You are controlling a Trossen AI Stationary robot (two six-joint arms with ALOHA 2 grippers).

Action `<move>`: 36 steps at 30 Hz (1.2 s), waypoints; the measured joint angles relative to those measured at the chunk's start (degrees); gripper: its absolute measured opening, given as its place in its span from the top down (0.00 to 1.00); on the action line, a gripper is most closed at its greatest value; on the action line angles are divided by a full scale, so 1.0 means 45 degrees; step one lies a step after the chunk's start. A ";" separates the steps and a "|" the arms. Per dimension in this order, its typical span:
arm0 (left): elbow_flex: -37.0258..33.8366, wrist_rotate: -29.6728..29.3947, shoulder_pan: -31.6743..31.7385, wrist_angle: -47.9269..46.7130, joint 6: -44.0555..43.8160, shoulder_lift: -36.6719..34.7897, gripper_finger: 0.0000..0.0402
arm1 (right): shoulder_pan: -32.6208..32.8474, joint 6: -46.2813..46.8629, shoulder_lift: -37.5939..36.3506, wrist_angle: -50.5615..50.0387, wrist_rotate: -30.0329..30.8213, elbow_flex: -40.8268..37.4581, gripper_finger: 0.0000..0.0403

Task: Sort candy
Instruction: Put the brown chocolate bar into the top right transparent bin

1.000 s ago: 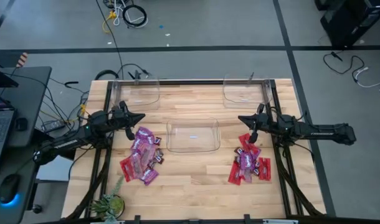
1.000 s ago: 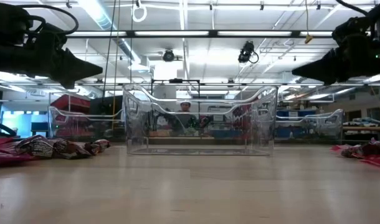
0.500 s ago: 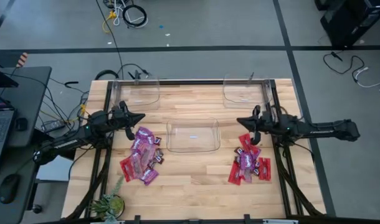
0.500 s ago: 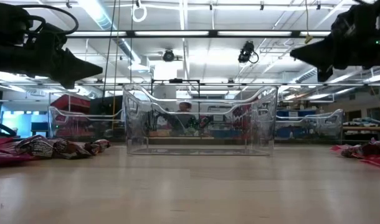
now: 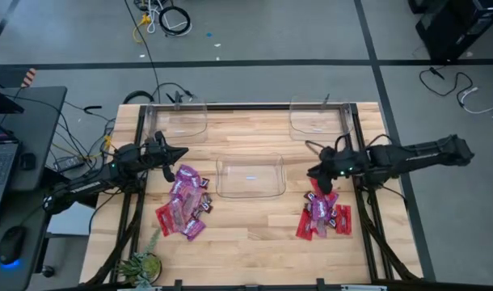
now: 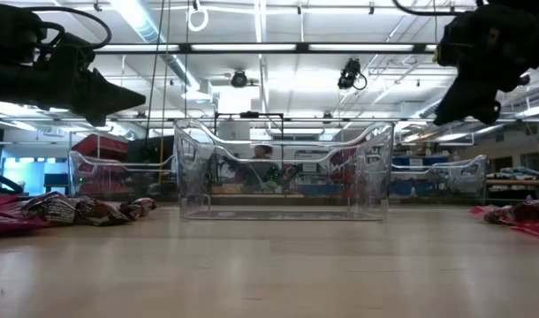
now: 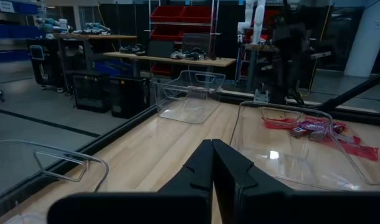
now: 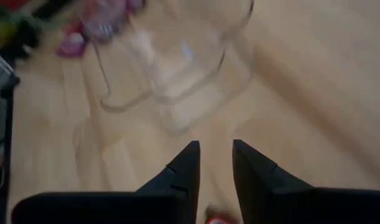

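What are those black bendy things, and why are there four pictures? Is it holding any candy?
They are two robot arms at a wooden table. One picture looks down from above, one looks across the tabletop, and two come from cameras on the arms' wrists. The left tool is shut, above one heap of candy. The right tool has its fingers a little apart, over another candy heap. Neither holds anything. Three clear bins wait: a middle one and two at the back.

Purple, red, maroon candy point(image 5: 184, 204)
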 joint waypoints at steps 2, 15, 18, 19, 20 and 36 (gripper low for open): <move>-0.0003 0.0002 0.0002 -0.0002 -0.0001 -0.0002 0.98 | 0.0294 0.0798 0.0829 -0.0498 -0.0255 0.0492 0.77; -0.0001 0.0000 0.0005 0.0000 -0.0001 0.0000 0.98 | 0.1787 0.4056 0.5481 -0.1282 -0.1276 0.1213 0.57; -0.0002 0.0001 0.0001 -0.0002 -0.0004 -0.0002 0.98 | 0.1919 0.4062 0.6316 -0.1287 -0.1310 0.1213 0.53; -0.0001 0.0001 0.0001 0.0000 -0.0003 -0.0001 0.98 | 0.1953 0.4057 0.6568 -0.1284 -0.1310 0.1213 0.52; -0.0002 0.0005 0.0005 -0.0005 -0.0002 -0.0003 0.98 | 0.1969 0.4033 0.6823 -0.1287 -0.1310 0.1213 0.51; -0.0002 0.0002 0.0001 -0.0001 -0.0002 -0.0002 0.98 | 0.2079 0.3460 0.8738 -0.1524 -0.1211 0.1507 0.61</move>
